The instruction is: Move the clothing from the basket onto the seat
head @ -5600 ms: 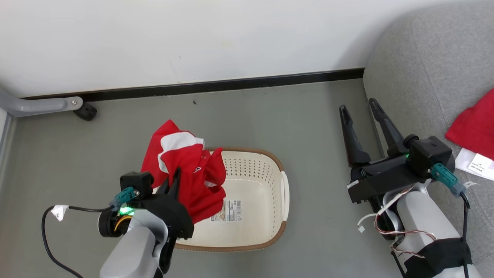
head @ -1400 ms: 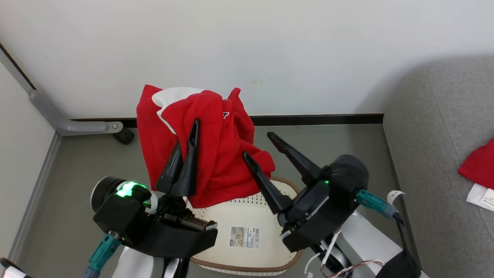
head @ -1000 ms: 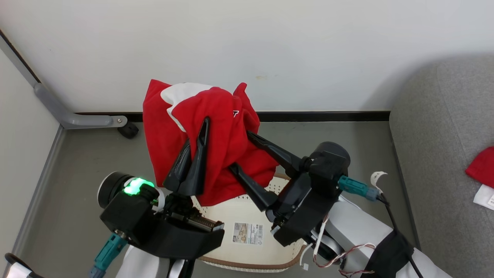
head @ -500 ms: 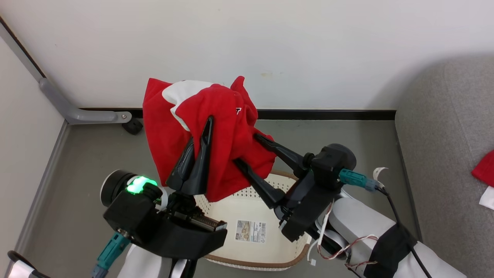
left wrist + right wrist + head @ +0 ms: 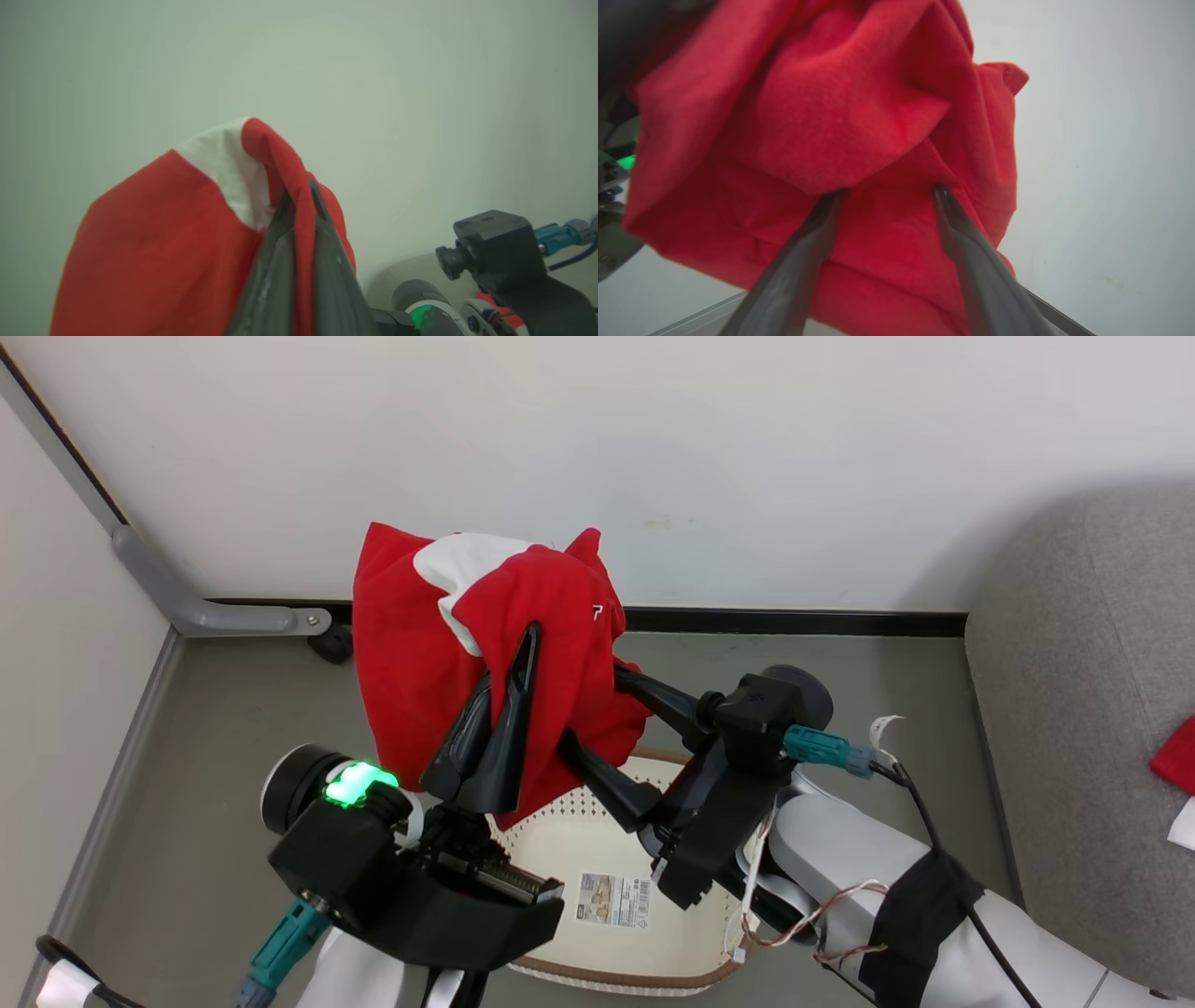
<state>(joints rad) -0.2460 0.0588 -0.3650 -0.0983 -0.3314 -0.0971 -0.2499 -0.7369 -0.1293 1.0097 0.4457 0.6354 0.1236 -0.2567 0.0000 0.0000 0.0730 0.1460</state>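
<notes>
Item: shorts (image 5: 420,653), bright red with a white panel near the top; bunched and hanging in the air in front of the wall (image 5: 653,448), above the left end of the basket (image 5: 560,849) and clear of it

Left gripper (image 5: 527,644): fingers closed together on an upper fold of the shorts, pointing up; in the left wrist view the red cloth (image 5: 154,242) is pinched between the two dark fingers of this gripper (image 5: 299,196) and drapes down its left side, white panel at the crest

Right gripper (image 5: 593,709): jaws spread wide, holding nothing; both fingertips press into the lower right folds of the shorts; in the right wrist view the two fingers of this gripper (image 5: 888,192) stand apart with their tips against the red fabric (image 5: 808,116), which bulges over them

Basket: cream, perforated, brown rim; on the grey floor (image 5: 233,728) below both grippers; a label (image 5: 613,899) on its inner bottom; no clothing visible on the part of the bottom that shows

Sofa (image 5: 1083,663): light grey, at the right, well apart from the basket; a corner of red cloth (image 5: 1178,756) lies on it at the picture's edge, with a white slip (image 5: 1184,826) just below

Other: black baseboard (image 5: 794,621) along the wall; grey metal bracket (image 5: 177,597) at the left corner
</notes>
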